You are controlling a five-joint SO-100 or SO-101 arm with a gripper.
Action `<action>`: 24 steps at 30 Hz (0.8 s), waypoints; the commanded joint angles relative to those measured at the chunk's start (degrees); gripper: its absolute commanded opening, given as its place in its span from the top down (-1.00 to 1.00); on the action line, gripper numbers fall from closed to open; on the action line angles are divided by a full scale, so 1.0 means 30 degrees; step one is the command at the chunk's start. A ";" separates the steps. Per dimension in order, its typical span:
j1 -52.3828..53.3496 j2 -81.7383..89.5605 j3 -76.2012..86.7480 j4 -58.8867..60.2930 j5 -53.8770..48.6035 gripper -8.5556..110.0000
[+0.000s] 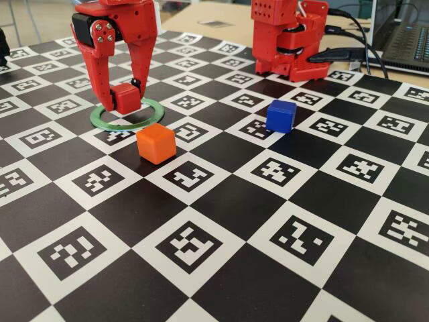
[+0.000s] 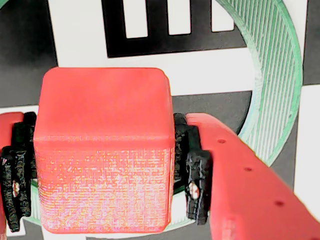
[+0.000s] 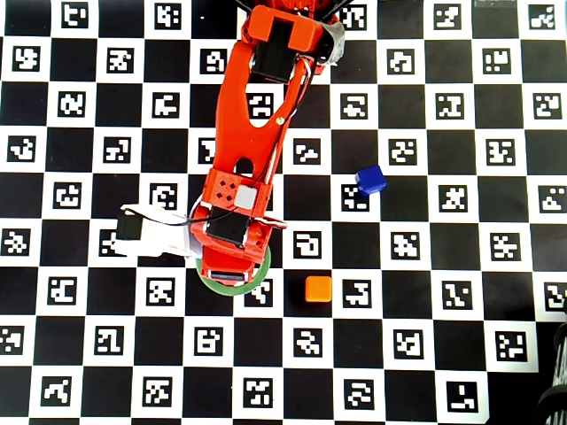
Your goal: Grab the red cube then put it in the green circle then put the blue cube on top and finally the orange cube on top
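Now, my gripper (image 1: 126, 94): clamped on the red cube (image 1: 125, 98), black pads on both its sides.
Cube's place: over the green circle (image 1: 158, 111); contact with the board unclear.
Room: orange cube (image 1: 156, 142) just outside the ring; blue cube (image 1: 280, 115) well apart.
Look: matte red, rounded edges.

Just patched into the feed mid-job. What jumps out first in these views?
The red cube stands out first: the gripper has its jaws shut on it, right over the green circle at the left of the fixed view. Next are the loose cubes on the checkered board: the orange cube just in front of the ring, and the blue cube further right, near the arm's base.
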 commanded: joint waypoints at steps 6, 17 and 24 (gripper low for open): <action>-0.0088 0.2607 0.0322 -0.0879 -0.0439 0.73; 0.0205 0.2461 0.0645 -0.1172 -0.1348 0.73; 0.0469 0.2197 0.0674 -0.1260 -0.1729 0.73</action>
